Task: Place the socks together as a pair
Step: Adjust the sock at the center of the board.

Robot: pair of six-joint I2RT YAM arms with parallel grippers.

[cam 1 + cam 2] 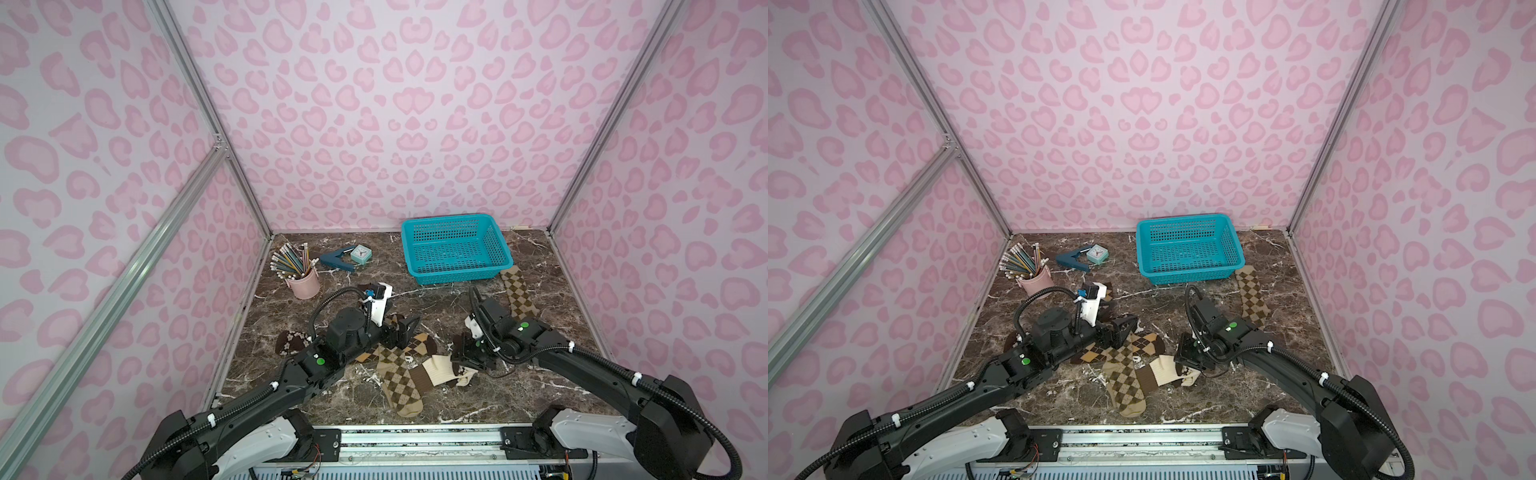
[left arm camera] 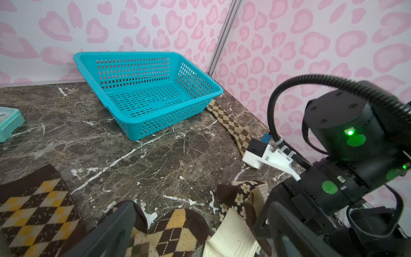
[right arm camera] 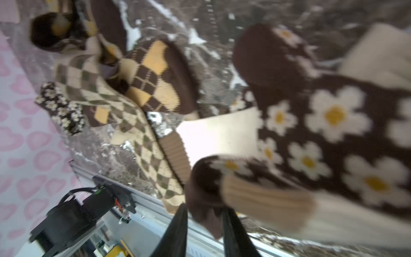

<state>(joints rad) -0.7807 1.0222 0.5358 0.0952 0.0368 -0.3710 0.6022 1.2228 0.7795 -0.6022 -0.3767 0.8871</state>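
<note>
This looks like the set-down: your right jaws sit half-parted astride the flower sock (image 3: 333, 133), grip unclear. Your left jaws are wide and empty. Next, fetch its mate (image 1: 291, 343).

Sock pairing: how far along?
Done: no pair together; one tan argyle sock lies alone by the basket, its matching sock in the front pile.
In hand: right gripper fingers straddle the flower sock, grip unclear; left gripper open above the pile.
Left: every pair.
</note>
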